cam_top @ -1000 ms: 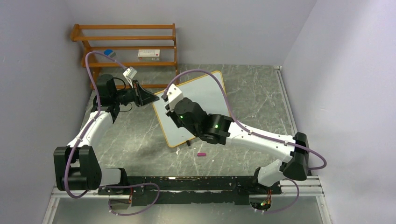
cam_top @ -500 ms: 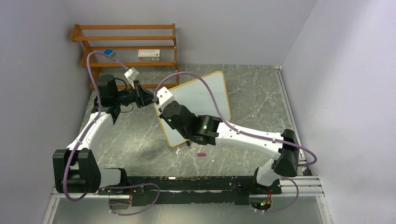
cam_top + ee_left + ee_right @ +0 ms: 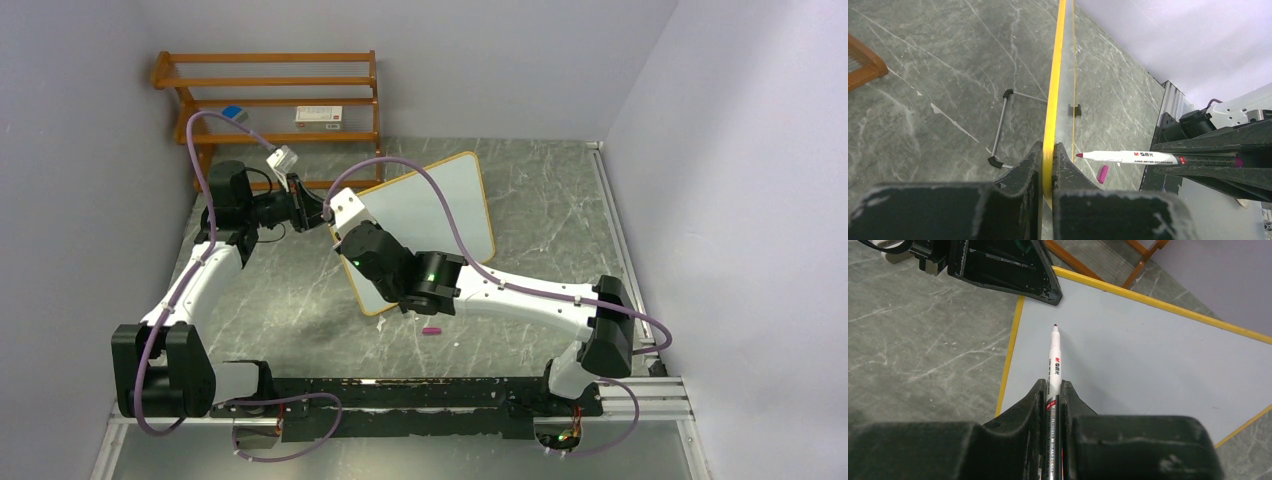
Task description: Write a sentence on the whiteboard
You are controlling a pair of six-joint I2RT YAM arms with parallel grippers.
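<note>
The whiteboard (image 3: 445, 205) stands tilted up off the table, its yellow-wood frame (image 3: 1054, 90) seen edge-on in the left wrist view. My left gripper (image 3: 1048, 147) is shut on that frame at the board's left edge (image 3: 322, 212). My right gripper (image 3: 1052, 385) is shut on a white marker (image 3: 1054, 352) with a purple tip. The tip hovers close to the board's face (image 3: 1128, 355) near its upper left corner, just beside the left gripper's fingers (image 3: 1013, 265). The face in view is blank, so the sentence is out of view.
The marker's purple cap (image 3: 432, 330) lies on the grey marble table in front of the board. A wooden shelf rack (image 3: 270, 100) with a small box and a blue item stands at the back left. The board's wire stand (image 3: 1000, 127) hangs behind it.
My right arm has moved only a little left over the board with the marker, near its left edge. The board has tilted a little, and the left gripper has stayed almost in place.
</note>
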